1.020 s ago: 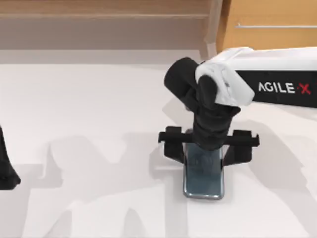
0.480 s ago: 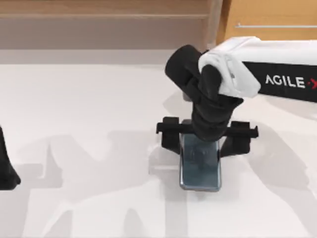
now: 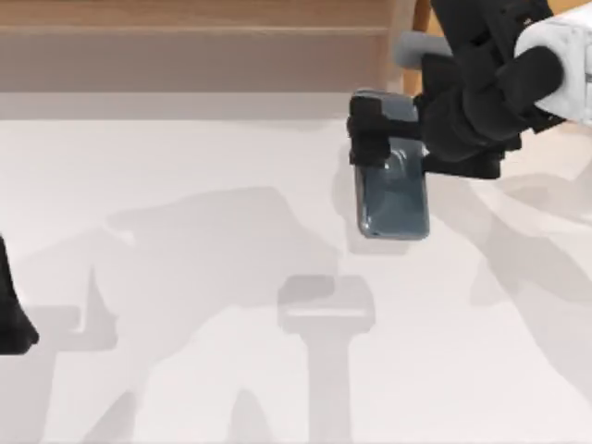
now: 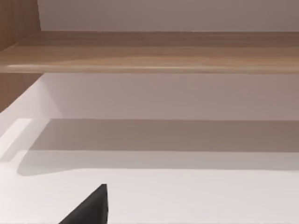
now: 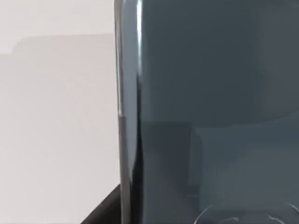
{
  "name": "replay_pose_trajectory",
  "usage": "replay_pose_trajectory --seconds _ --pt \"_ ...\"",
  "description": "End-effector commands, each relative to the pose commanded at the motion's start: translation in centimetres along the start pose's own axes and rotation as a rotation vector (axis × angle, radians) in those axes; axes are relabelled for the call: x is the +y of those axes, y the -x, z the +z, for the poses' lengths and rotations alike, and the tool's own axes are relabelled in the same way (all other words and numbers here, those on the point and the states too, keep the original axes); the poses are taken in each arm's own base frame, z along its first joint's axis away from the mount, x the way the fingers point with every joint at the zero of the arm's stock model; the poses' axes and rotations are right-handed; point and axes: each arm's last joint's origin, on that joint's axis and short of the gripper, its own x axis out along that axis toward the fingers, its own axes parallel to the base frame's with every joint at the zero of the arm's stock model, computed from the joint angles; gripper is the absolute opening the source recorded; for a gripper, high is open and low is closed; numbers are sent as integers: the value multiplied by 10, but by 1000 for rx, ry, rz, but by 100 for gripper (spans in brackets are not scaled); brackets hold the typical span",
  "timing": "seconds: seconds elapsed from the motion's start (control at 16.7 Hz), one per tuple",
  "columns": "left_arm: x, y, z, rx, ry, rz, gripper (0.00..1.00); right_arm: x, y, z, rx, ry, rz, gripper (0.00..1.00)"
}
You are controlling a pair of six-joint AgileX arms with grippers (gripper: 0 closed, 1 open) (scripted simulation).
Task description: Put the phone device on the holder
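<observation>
Glossy dark blue-grey with a thin silvery rim, the phone device (image 3: 392, 180) hangs above the far right part of the white worktop (image 3: 185, 277), its long side running front to back in the top view. The right gripper (image 3: 407, 139) has its black jaws shut across the phone's far half: one finger sits against the left edge, and the other side is hidden under the black wrist. The near end of the phone sticks out free towards the front. The phone is off the surface.

From the right wrist view the phone (image 5: 210, 93) is seen very close, its rounded silvery edge standing against bare white worktop (image 5: 56, 116), with a faint reflection in the glass. The top view gives what that one cannot: the white right arm reaching in from the upper right, near the wooden back wall (image 3: 185, 46).

Left and front of the phone the worktop lies open. The left gripper (image 3: 11, 319) is parked at the left edge; I cannot tell how its jaws stand. The left wrist view shows a black tip (image 4: 91, 207) over bare worktop and the wooden ledge (image 4: 149, 53) beyond.
</observation>
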Motion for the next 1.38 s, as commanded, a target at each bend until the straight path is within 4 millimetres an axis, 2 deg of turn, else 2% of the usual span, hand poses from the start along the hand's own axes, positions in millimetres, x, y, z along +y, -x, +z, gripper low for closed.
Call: replay_pose_trajectory --seconds 0.3,0.66,1.14,1.38 --pt "0 0 0 0 0 0 100 -50 51 26 -236 69 67 0" --pt "0 0 0 0 0 0 100 -96 101 31 -461 229 95 0" --pt "0 0 0 0 0 0 100 -181 151 9 -651 286 -71 0" --pt "0 0 0 0 0 0 100 -222 159 -20 -668 286 -168 0"
